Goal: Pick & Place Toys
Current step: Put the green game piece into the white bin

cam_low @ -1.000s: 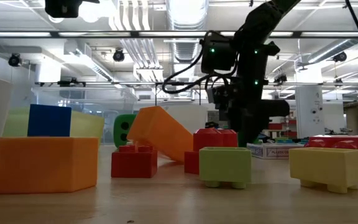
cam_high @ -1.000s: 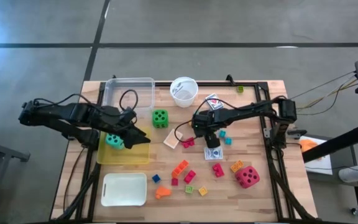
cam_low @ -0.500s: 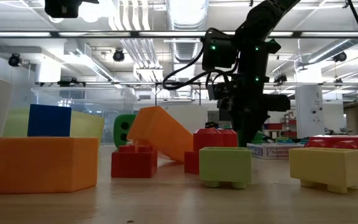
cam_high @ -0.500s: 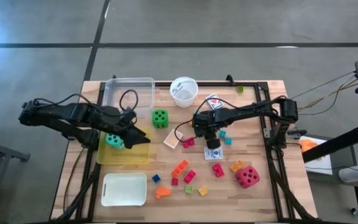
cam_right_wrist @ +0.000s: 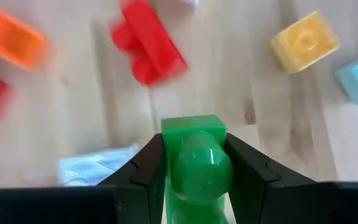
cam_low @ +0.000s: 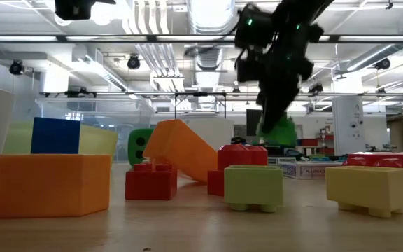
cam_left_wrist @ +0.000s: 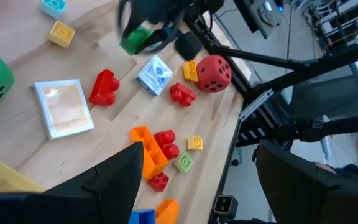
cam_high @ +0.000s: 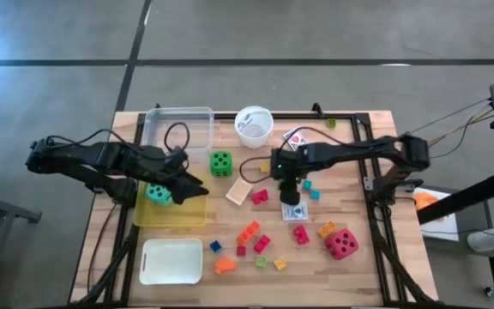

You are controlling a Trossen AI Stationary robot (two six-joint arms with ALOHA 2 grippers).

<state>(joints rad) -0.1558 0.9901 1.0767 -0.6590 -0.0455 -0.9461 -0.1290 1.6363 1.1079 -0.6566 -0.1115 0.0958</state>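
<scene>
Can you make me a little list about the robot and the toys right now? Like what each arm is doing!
right gripper: shut on a green block, lifted above the table
below it: a card pack and a red block lying on the wooden table
left gripper: fingers open, over the yellow tray
yellow tray: holds a teal die
green die: on the table, beside the clear tray
red die: on the table, near the front right
white tray: nothing in it
</scene>
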